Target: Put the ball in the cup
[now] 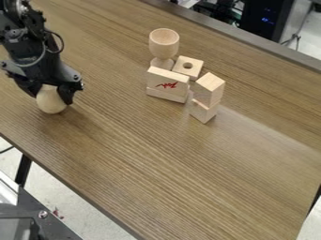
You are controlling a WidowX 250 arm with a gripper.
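Black two-finger gripper [52,95]: closed on the ball, a finger on either side, pointing down at the upper left of the scene.
Pale, rounded wooden ball [51,103]: held between the fingertips, its lower part bulging out beneath them; whether it touches the brown wood-grain table [163,159] cannot be told from this angle.
Pale wooden goblet-shaped cup [164,44]: upright on its stem near the far side of the table, mouth up, well apart from the ball.
Neighbours of the cup: a pale square wooden block with a round hole [188,66] just beside the stem, a flat pale wooden block with a red mark [167,81] in front, and a two-block pale wooden stack [208,96] a little farther along.
Ball in the grip: done, by all appearances, with the fingers seated on both sides.
Ball in the cup: not yet done; the task looks roughly half complete.
Trip to the cup: left to do, likely a lift high enough to clear the rim, then a carry across the table.
Release over the rim: also left, and probably the delicate part, since a ball let go off-centre could catch the rim or tip the slender-stemmed cup.
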